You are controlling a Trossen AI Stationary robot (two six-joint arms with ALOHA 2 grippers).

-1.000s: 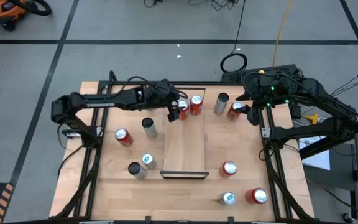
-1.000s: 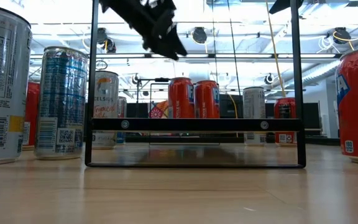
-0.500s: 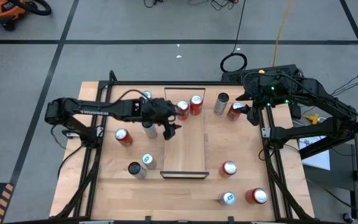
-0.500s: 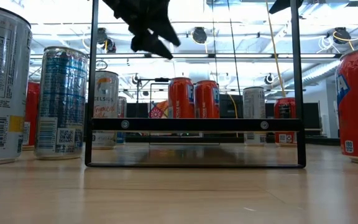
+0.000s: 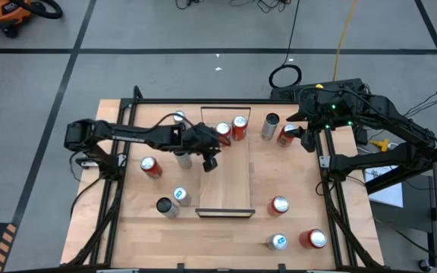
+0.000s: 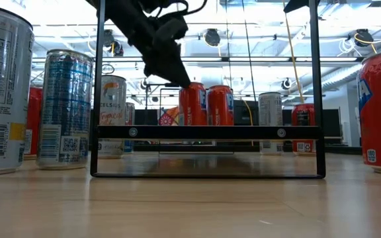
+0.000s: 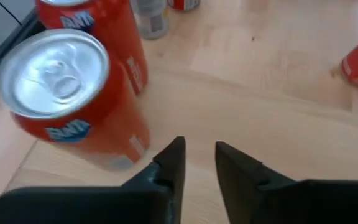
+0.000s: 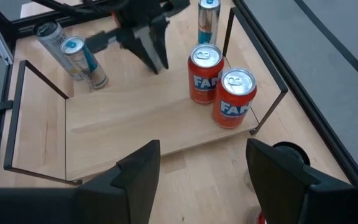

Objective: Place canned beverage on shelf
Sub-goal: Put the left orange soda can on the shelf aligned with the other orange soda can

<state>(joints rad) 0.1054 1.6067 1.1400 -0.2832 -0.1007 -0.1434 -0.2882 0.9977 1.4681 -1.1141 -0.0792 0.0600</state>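
The left gripper (image 5: 210,161), jaws almost together and grasping nothing, hangs over the long light-wood shelf (image 5: 224,189), whose twelve o'clock end carries two orange-red cans (image 5: 231,130), while the right gripper (image 5: 303,136), half open and empty, waits at two o'clock.

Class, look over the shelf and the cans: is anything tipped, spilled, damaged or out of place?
Nothing stands out. Two orange cans stand upright side by side at one end of the shelf. The left tool hangs beside them, holding nothing. No spills or dents show.
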